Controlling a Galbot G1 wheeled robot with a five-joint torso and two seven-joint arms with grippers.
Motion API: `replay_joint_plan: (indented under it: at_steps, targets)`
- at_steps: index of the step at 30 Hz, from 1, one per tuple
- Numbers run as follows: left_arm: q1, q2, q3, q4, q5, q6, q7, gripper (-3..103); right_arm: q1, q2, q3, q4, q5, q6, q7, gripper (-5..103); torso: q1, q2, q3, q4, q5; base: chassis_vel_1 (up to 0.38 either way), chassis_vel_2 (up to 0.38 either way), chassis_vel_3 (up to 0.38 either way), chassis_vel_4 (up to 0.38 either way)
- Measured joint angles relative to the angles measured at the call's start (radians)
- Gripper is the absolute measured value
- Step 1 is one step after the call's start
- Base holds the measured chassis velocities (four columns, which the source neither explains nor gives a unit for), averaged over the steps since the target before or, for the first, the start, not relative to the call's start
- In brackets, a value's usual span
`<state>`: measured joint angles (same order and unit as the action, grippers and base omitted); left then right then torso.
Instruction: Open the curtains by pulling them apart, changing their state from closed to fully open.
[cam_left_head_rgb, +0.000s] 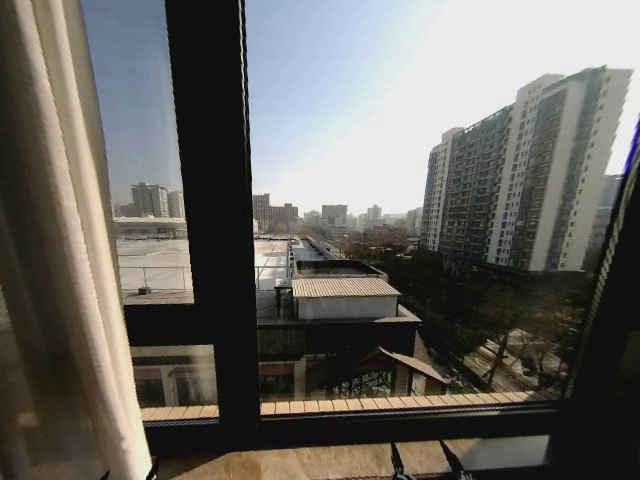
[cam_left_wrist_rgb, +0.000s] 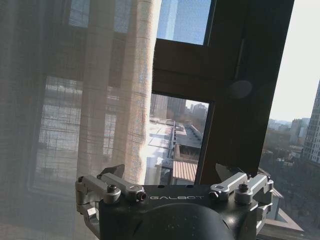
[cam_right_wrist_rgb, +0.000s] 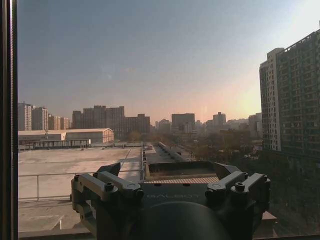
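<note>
One sheer cream curtain (cam_left_head_rgb: 60, 250) hangs bunched in pleats at the far left of the window in the head view. Most of the glass beside it is uncovered. In the left wrist view the same curtain (cam_left_wrist_rgb: 100, 100) hangs just ahead of my left gripper (cam_left_wrist_rgb: 170, 175), slightly to one side. The left gripper's jaws stand wide apart and open, with nothing between them and not touching the fabric. My right gripper (cam_right_wrist_rgb: 170, 177) faces bare glass, also open and empty. A dark strip at the head view's right edge is too dim to tell as curtain or frame.
A thick dark window frame post (cam_left_head_rgb: 210, 200) stands upright left of centre, with a horizontal bar (cam_left_head_rgb: 400, 415) low across the glass. A pale sill (cam_left_head_rgb: 330, 462) runs along the bottom. City buildings lie beyond the glass.
</note>
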<state>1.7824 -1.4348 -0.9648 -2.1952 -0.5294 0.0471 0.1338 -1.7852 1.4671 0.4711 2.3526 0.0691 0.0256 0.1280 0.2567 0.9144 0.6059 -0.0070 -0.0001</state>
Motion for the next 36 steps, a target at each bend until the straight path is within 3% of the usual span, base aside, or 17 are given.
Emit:
replay_joint_plan:
  at_steps: [16,21,28,31,36]
  targets:
    - [0.0,-0.002,0.001,0.006,0.0,-0.022,0.001,100,0.006,0.006,-0.004,-0.008,0.004,0.023,-0.002,100,0.0,0.0,0.0,0.0,-0.0003,0.069,0.077,-0.072,-0.073]
    - [-0.045,0.028,0.01,0.016,-0.002,-0.026,0.017,100,0.018,0.01,0.003,-0.014,0.022,0.03,0.004,100,0.0,0.0,0.0,0.0001,0.0001,0.0,0.0,0.0,0.0]
    - [-0.125,0.114,0.07,0.017,-0.011,0.044,-0.069,100,0.021,0.032,0.004,-0.018,0.021,0.04,0.006,100,0.0,0.0,0.0,-0.0003,0.0,0.0,0.0,0.0,0.0]
    - [-0.182,0.175,0.134,0.058,-0.033,0.078,-0.156,100,0.017,0.052,0.007,-0.031,0.01,0.054,0.006,100,0.0,0.0,0.0,0.0,-0.0001,0.0,0.0,0.0,0.0]
    - [-0.221,0.2,0.161,0.112,-0.034,0.081,-0.18,100,0.015,0.066,0.012,-0.044,0.0,0.063,0.007,100,0.0,0.0,0.0,0.0,-0.0002,0.0,0.0,0.0,0.0]
